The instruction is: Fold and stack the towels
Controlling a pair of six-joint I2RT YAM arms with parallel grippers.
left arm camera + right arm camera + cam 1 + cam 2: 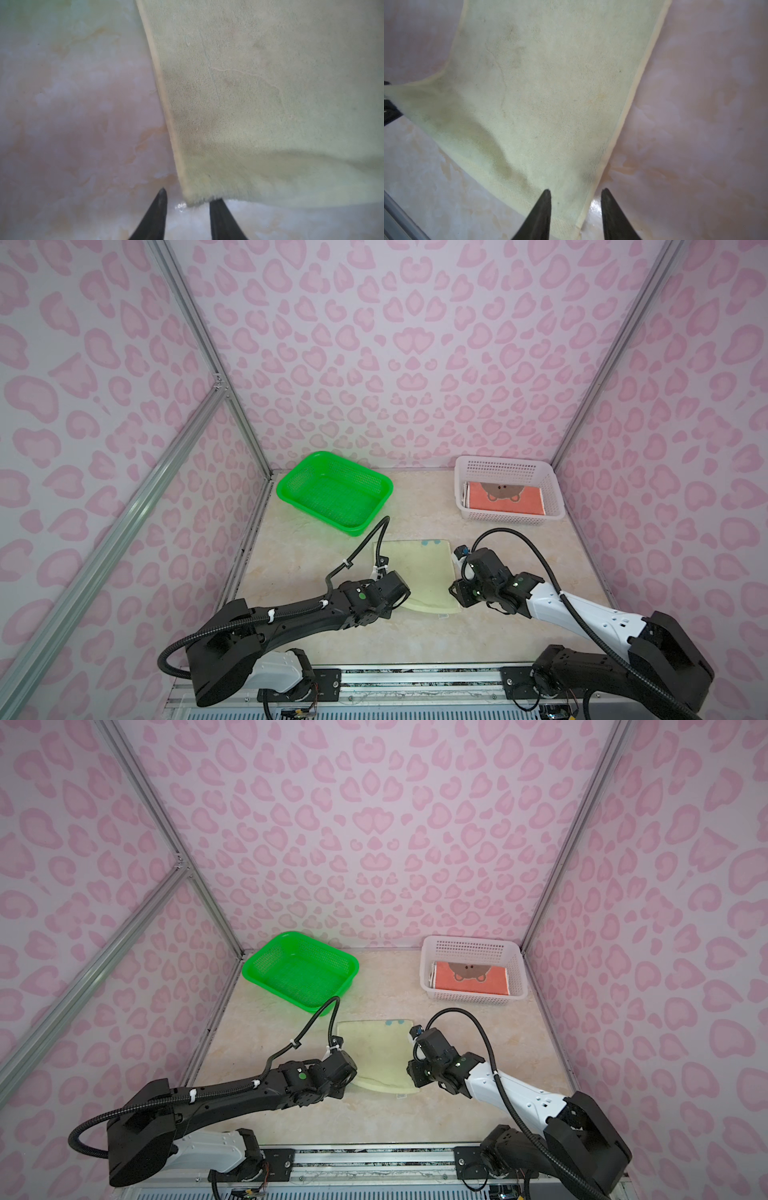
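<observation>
A pale yellow towel (415,568) (378,1052) lies flat on the table between both arms, with teal marks (430,542) at its far edge. My left gripper (189,199) is open at the towel's near left corner (193,197), which sits between its fingers; its near edge is slightly raised. At the near right corner my right gripper (576,191) is open too, straddling the towel's hemmed edge (593,187). An orange towel with a brown bear (505,499) lies folded in the white basket (503,462). Pale cloth edges show under its left side.
A green basket (386,488) stands at the back left with nothing in it. The white basket is at the back right. Pink patterned walls with metal posts close in the marble-look table (316,556) on three sides. The arm bases sit along the front rail.
</observation>
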